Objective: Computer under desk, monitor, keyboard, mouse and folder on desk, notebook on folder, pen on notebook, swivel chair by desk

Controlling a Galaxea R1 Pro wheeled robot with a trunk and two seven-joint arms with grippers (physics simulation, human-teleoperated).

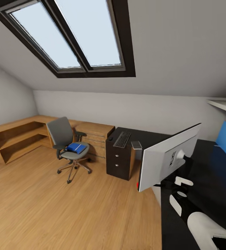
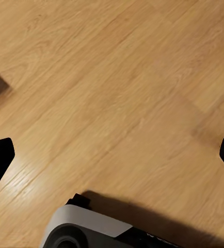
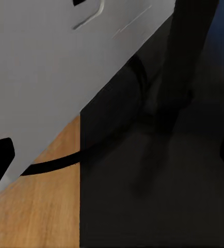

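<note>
The monitor (image 1: 168,158) stood on the glossy black surface (image 1: 210,180) at near right, its matte grey back facing the camera. The step appeared to be fetching the flat blue folder (image 1: 76,148) from the upholstered swivel chair (image 1: 68,147) at far left: approach squarely, grip an edge. Both claws (image 2: 112,155) (image 3: 112,155) were spread wide, empty. The keyboard (image 1: 122,139) lay on the far end.

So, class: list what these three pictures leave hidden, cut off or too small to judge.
- Monitor: its back faces the head camera, so its screen is hidden.
- Folder on the swivel chair: whatever lies on it is too small to tell.
- Keyboard on the desk: keys too small.
- Both wrist views: fingertips cut by edges.
</note>
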